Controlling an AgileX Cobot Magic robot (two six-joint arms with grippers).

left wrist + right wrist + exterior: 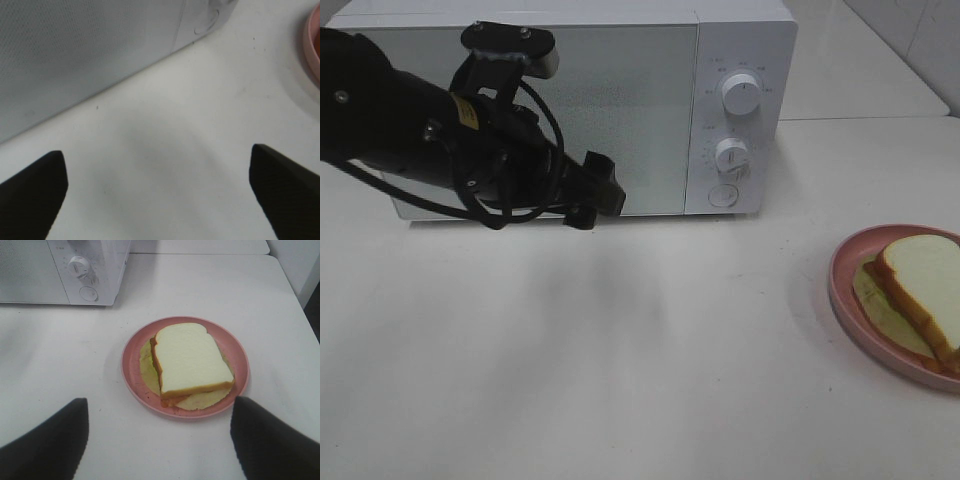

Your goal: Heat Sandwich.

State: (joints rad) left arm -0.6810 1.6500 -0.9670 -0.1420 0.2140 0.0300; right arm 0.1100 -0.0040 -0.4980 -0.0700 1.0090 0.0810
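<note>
Sandwich (190, 360) of white sliced bread, tan crust, pale green-yellow filling: flat on round pink plate (135, 377), well apart from white box-shaped microwave oven (620, 100), off beyond its control-panel end and forward of it. Filling layer protruding past bread on side nearer microwave. Top slice sitting slightly askew on layer beneath.

Microwave door: closed, frosted grey panel. Two white rotary knobs (740, 95) and round button (723, 196) on panel end nearest plate.

Left gripper (157, 192), black: fingers (35, 190) wide apart, nothing between them, held over bare white tabletop (620, 350) just in front of microwave door. Black cabling looped across door face.

Right gripper (157, 440), dark: fingers spread wide, empty, poised above plate on side farther from microwave. Not visible in high view.

Hazards, as judged:
- Door unopened; plate carried over too soon likely to strike door or wait with nowhere to go.
- Left arm and cables close to door; swing of door liable to foul them, or to push microwave across table if pulled crooked.
- Plate rim shallow; grip on one edge apt to tip plate, sliding loose top slice or filling off.
- Pinch on bread itself: probable crushing, layers separating.
- Should both arms converge at microwave mouth: risk of collision.
</note>
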